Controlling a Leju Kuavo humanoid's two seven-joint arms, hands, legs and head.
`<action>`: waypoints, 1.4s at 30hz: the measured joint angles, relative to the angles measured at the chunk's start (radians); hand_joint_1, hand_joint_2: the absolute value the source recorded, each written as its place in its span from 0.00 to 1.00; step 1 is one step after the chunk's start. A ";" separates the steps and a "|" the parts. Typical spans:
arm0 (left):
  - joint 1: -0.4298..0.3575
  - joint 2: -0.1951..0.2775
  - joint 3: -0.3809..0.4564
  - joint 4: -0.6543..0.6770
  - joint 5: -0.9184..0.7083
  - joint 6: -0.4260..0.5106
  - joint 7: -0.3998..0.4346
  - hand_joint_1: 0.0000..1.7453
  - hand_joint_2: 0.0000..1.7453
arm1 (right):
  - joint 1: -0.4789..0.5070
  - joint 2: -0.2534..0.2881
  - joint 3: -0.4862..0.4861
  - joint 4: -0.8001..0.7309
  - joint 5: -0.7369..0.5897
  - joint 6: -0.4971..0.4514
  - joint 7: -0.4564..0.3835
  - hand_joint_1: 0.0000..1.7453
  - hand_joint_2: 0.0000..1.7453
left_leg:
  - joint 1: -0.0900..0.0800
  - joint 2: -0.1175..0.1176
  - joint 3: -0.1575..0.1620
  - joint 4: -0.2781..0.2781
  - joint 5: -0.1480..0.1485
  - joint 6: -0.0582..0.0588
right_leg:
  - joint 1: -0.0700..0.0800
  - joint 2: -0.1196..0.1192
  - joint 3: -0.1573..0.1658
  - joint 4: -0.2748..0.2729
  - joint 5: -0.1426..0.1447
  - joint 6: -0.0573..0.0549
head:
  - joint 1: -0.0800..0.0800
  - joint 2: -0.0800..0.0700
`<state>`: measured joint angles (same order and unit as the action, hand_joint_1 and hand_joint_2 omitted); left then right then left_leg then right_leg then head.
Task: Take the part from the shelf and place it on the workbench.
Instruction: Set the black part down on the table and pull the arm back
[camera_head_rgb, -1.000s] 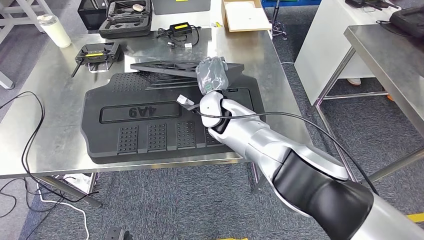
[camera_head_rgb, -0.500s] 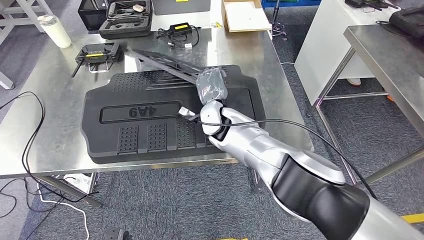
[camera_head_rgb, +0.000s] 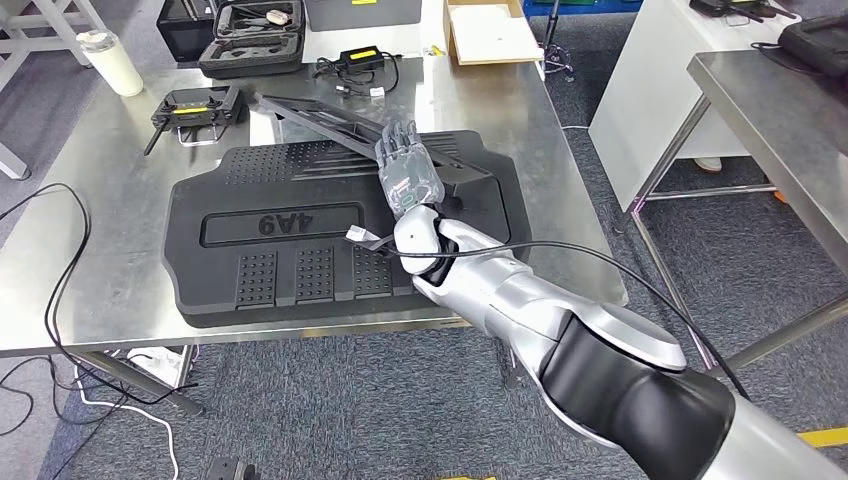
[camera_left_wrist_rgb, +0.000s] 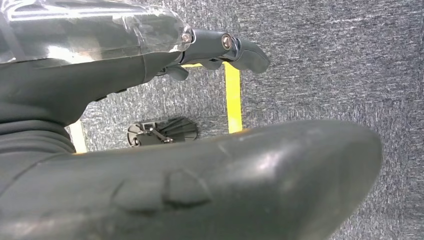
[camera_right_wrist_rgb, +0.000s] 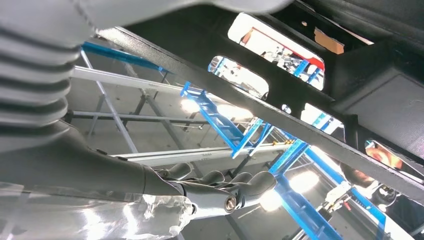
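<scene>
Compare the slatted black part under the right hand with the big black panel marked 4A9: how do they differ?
The slatted part is narrow and open-framed; the 4A9 panel is broad and solid with dotted patches. The slatted part lies diagonally, one end across the panel's far edge; the panel lies flat and square on the workbench. Both are black.

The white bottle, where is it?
In the head view, the white bottle stands at the far left corner of the steel table, left of the black remote controller.

Bare steel shows along the workbench (camera_head_rgb: 570, 210) right edge; the big black tray (camera_head_rgb: 290, 255) fills the middle, remote (camera_head_rgb: 195, 103), charger (camera_head_rgb: 362, 62) and case (camera_head_rgb: 250, 35) crowd the back.
</scene>
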<state>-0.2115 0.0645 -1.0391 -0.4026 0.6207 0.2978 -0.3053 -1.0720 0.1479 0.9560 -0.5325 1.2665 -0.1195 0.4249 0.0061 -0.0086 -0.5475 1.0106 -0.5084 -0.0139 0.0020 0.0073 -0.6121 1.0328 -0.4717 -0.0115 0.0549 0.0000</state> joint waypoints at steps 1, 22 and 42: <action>0.001 0.000 0.000 0.000 0.002 0.001 0.000 0.00 0.00 | 0.000 0.000 0.000 0.000 0.000 -0.004 -0.001 0.00 0.00 | 0.000 0.000 0.000 0.000 0.000 0.000 | 0.000 0.000 0.000 0.000 0.000 0.000 | 0.000 0.000; 0.028 0.002 0.001 0.001 0.068 0.015 -0.043 0.00 0.00 | -0.002 -0.005 -0.045 -0.293 -0.561 -0.167 -0.173 0.00 0.00 | 0.000 0.001 0.001 0.000 0.000 0.000 | 0.000 0.001 0.000 0.000 0.000 0.000 | 0.000 0.000; 0.022 0.001 -0.002 0.001 0.033 0.018 -0.037 0.00 0.00 | 0.312 -0.159 -0.380 -0.962 -0.292 -0.577 -0.455 0.00 0.00 | -0.001 0.001 0.005 0.000 -0.001 0.002 | 0.000 0.002 0.005 -0.003 0.000 0.001 | 0.000 0.000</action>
<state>-0.1896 0.0657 -1.0412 -0.4017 0.6539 0.3159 -0.3422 -0.7601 -0.0112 0.5761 -1.4947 0.9746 -0.6962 -0.0299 0.0054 -0.0079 -0.5421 1.0105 -0.5097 -0.0124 0.0018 0.0090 -0.6071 1.0303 -0.4715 -0.0109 0.0549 0.0000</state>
